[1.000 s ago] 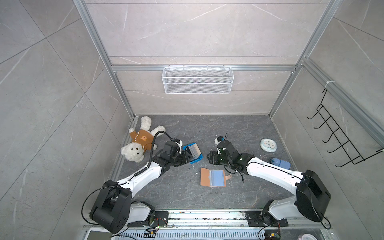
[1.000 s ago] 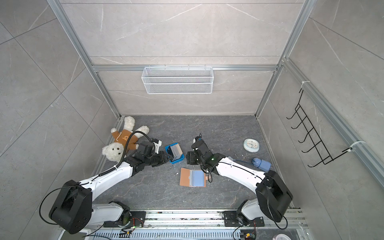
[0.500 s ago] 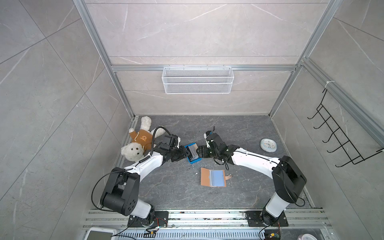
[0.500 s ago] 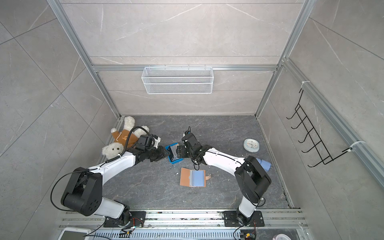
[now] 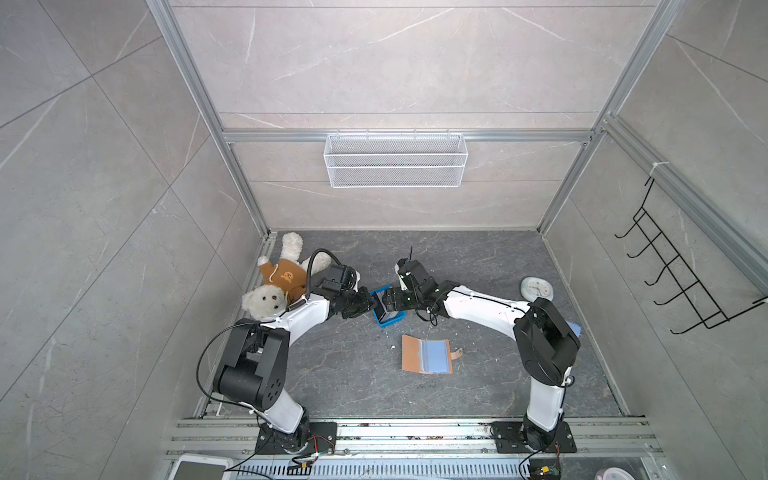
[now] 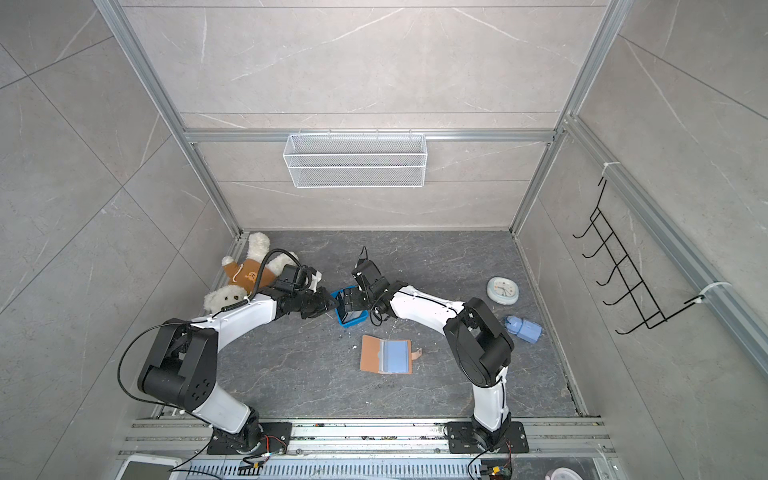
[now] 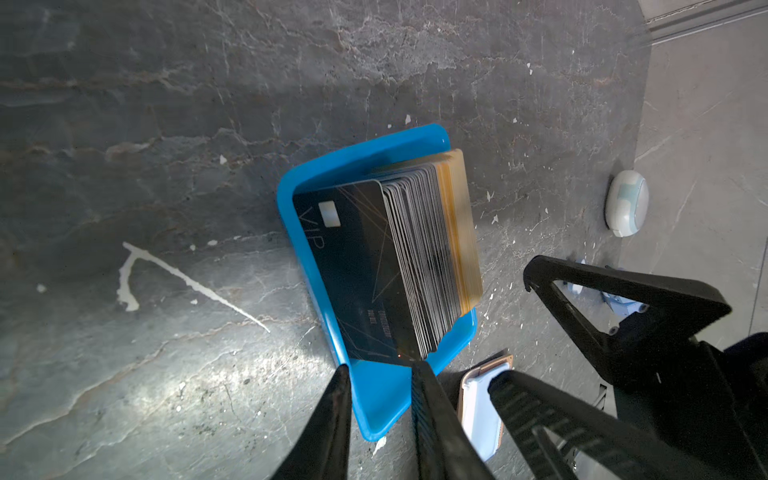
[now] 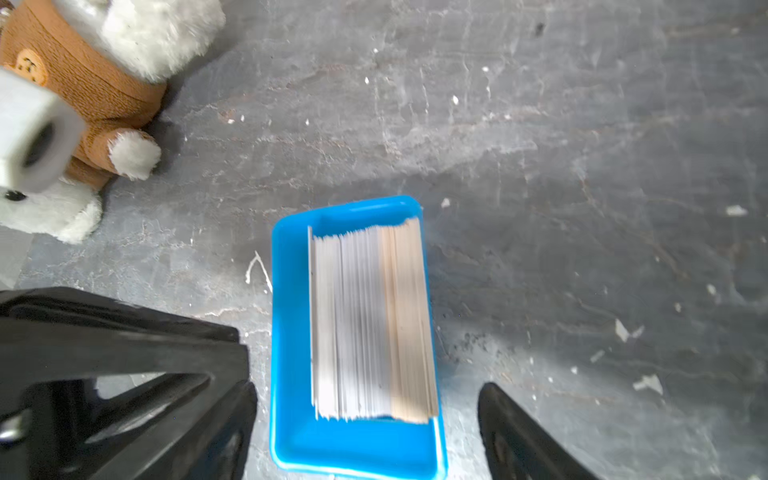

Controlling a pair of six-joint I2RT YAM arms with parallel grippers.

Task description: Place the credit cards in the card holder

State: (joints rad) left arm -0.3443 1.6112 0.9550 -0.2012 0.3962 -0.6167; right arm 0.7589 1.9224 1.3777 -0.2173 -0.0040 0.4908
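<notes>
**No card moved yet**

All credit cards (image 7: 386, 266) stand on edge in blue tray (image 7: 374, 407), flanked by right claw (image 8: 368, 388), spread wide. Left claw (image 7: 382, 374) narrow at front card's corner; pinch unclear. Card holder (image 5: 426, 354) lies open near right claw, apparently empty.

Overhead pair, close wrist views (shared credit cards (image 7: 374, 266))

In both top views the left arm (image 5: 299, 320) rises from its base at the near edge, elbow bent outward, forearm low and pointing toward the middle. The right arm (image 5: 482, 309) mirrors it from the opposite side, so the two tips nearly meet. The left end effector (image 7: 381, 372) slants downward, jaws a narrow gap apart. The right end effector (image 8: 368, 390) faces it, jaws spread wide.
</notes>
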